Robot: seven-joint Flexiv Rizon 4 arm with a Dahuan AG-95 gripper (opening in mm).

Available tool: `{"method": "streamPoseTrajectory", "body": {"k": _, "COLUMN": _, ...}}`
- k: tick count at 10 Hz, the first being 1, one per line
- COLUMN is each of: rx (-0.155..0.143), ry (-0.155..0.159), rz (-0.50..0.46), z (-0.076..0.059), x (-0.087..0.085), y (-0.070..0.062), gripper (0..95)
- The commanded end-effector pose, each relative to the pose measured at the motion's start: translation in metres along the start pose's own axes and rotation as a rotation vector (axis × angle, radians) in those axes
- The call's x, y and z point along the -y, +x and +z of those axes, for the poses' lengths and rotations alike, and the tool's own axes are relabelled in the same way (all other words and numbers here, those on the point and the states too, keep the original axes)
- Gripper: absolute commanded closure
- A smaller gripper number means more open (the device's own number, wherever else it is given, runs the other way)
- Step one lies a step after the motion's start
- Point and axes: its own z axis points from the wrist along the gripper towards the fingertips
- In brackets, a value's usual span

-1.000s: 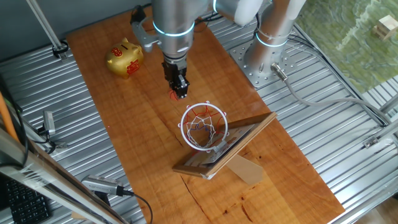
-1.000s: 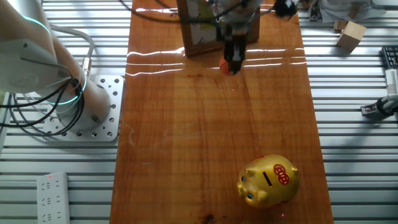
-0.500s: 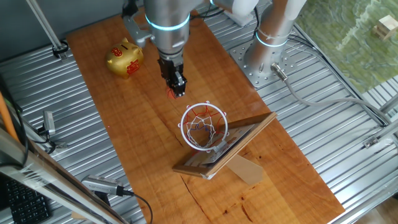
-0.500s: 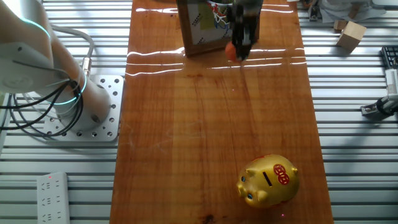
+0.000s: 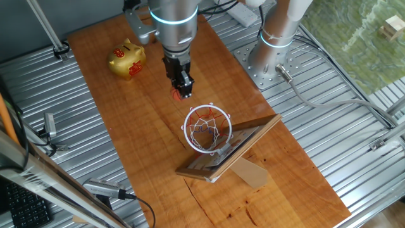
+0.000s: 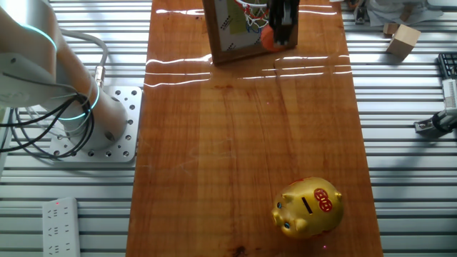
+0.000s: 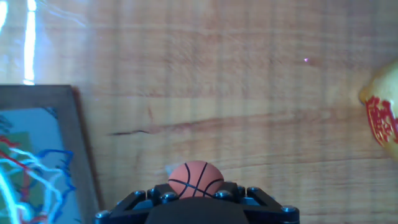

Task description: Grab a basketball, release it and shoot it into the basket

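Above the wooden counter (image 5: 126, 120), just short of the basket (image 5: 207, 128), the pincer (image 5: 182, 92) holds the basketball (image 5: 179, 95) clamped at its tip. To shoot well, I judge it should carry the ball over the white ring's centre before opening. Open counter lies toward the piggy bank (image 5: 126, 60); the tilted backboard (image 5: 243, 140) blocks the far side.

The small orange basketball (image 7: 196, 179) with dark seams sits clamped between the jaws above the bench, near the white-ringed basket (image 5: 207, 128) on its tilted wooden-framed backboard.
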Motion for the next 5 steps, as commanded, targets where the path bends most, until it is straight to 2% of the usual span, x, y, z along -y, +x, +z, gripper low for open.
{"method": "streamPoseTrajectory", "body": {"k": 1, "rx": 0.0, "ry": 0.0, "rz": 0.003, "z": -0.004, "x": -0.003, "y": 0.003, "gripper": 95.0}}
{"method": "streamPoseTrajectory", "body": {"k": 5, "rx": 0.002, "ry": 0.003, "rz": 0.023, "z": -0.02, "x": -0.019, "y": 0.014, "gripper": 95.0}}
